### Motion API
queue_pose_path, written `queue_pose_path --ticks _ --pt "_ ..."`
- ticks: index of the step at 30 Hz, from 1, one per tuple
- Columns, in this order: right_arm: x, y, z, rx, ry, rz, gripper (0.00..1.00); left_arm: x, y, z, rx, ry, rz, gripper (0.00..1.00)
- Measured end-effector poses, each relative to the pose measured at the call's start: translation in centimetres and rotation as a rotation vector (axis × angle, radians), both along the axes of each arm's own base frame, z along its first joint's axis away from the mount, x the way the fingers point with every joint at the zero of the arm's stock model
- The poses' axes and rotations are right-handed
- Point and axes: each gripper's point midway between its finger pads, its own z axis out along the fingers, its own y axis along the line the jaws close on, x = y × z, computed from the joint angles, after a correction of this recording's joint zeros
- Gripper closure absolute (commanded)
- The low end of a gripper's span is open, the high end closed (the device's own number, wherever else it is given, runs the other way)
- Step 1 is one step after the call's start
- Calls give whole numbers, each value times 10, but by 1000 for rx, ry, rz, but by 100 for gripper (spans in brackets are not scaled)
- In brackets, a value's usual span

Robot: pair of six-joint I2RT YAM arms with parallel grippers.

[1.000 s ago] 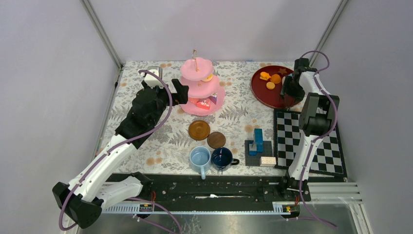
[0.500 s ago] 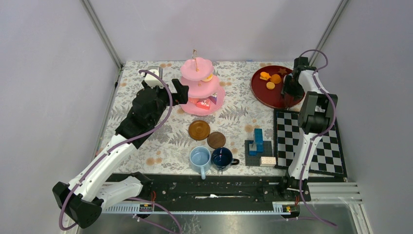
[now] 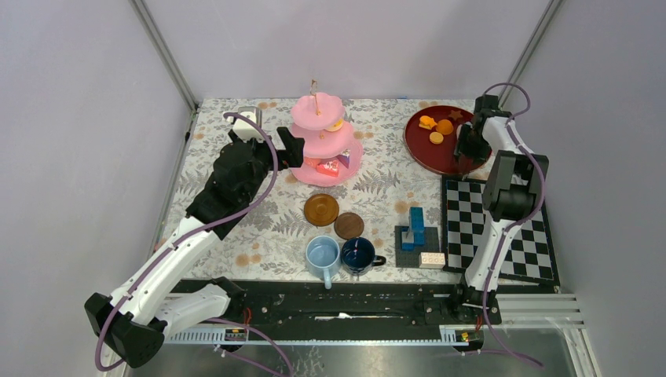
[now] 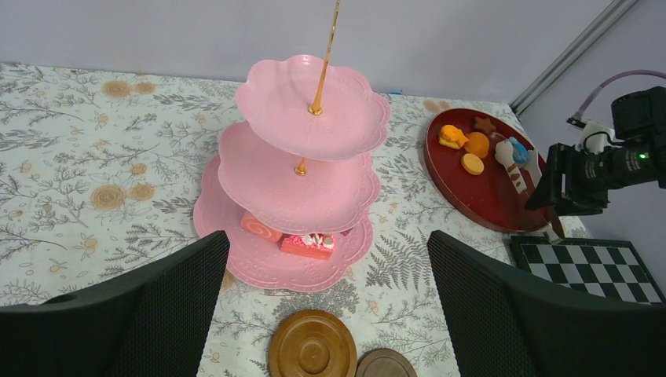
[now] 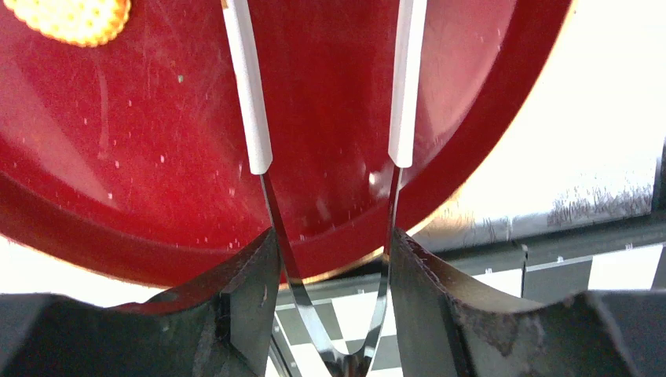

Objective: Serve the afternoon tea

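Note:
The pink three-tier stand stands at the back centre, and in the left wrist view a pink roll and a red cake lie on its bottom tier. My left gripper is open and empty just left of the stand. Two brown saucers lie in front, with the light-blue mug and the dark-blue mug nearer. My right gripper is shut on metal tongs over the red tray. The tray holds orange pastries. The tongs' tips are out of the right wrist view.
A blue block stack on a dark plate and a small white block sit right of the mugs. A chequered board lies at the right front. Frame posts rise at both back corners.
My right wrist has shifted slightly over the red tray with the tongs. The left arm has not moved.

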Motion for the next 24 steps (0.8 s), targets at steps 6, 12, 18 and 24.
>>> queue_pose_path --ticks 6,12,18,24 --pt "-17 4 23 3 -35 -6 63 -1 0 2 -4 -4 -1 1" --pt "-25 7 40 5 -79 -9 68 -2 0 4 -9 -11 -4 1" --pt "-42 23 47 48 -94 12 70 -3 1 8 -15 -20 -6 1" --pt "-51 74 78 93 -167 123 72 -3 1 8 -15 -19 -6 1"
